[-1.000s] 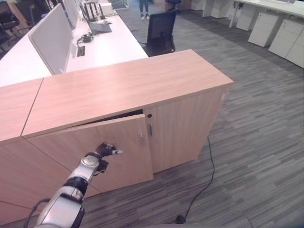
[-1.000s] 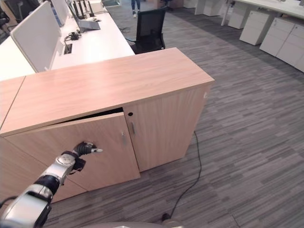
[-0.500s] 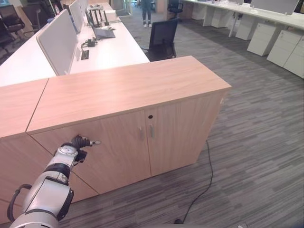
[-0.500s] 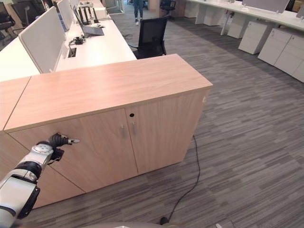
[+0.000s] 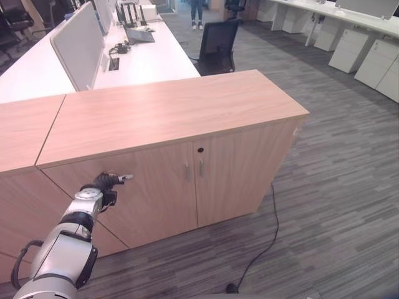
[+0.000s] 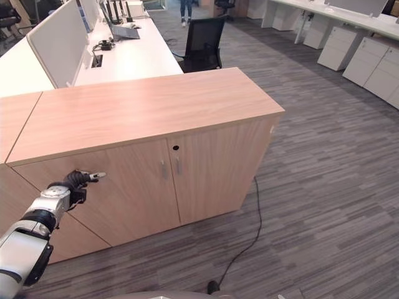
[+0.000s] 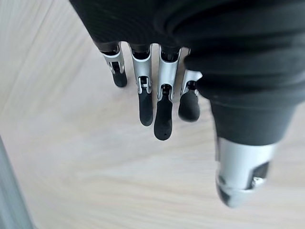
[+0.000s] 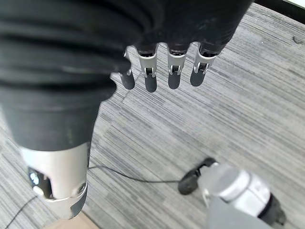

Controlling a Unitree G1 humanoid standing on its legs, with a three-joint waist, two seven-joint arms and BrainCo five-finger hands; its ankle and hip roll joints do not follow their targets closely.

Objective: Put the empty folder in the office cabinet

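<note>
At the far left, the left hand [image 5: 106,182] hovers against the left cabinet door [image 5: 134,196], its fingers [image 7: 163,112] loosely extended and holding nothing; in the left wrist view they hang just off the pale wood, and whether the tips touch it cannot be told. The wooden office cabinet [image 5: 174,112] stands with both doors shut, two slim metal handles [image 5: 193,169] meeting at the centre seam below a small dark keyhole [image 5: 201,149]. No folder lies on the cabinet top or in either hand, so it is judged to be already inside behind the closed doors (that cannot be confirmed from here). Behind the cabinet run white desks [image 5: 140,59] with a grey divider screen [image 5: 78,43] and a black office chair [image 5: 218,45]. To the right lies grey striped carpet [image 5: 336,187], over which the right hand [image 8: 164,71] hangs with relaxed, empty fingers.

The risk now is in pulling the arm away: a fingertip could drag along the door face, or catch its edge and swing it back open. The door may also not be fully latched.
</note>
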